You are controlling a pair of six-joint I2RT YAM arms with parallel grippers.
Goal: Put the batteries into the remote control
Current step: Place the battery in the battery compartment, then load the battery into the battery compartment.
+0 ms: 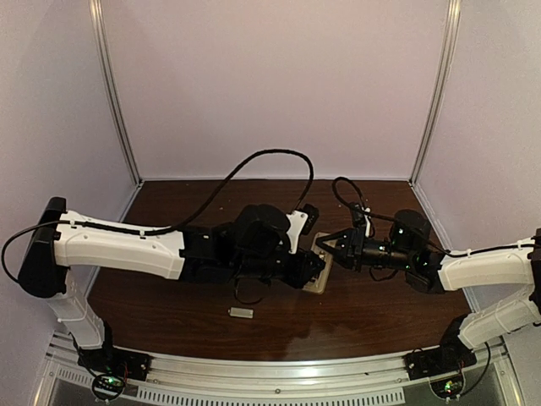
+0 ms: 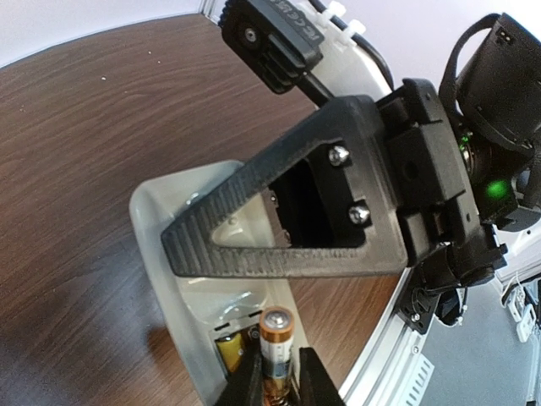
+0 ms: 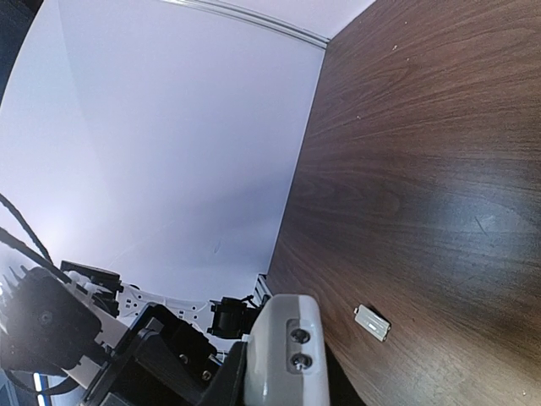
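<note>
A battery (image 2: 275, 331) is clamped in the left claw (image 2: 279, 372) at the bay of the remote control (image 2: 161, 211), long axis at an angle to the 1 seated beside it. The closed right claw (image 1: 338, 251) grips the handset.

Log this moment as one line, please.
left tool: gripping copper-gold cylindrical battery at bay | right tool: clamping slim white remote control | second battery: seated in bay
</note>
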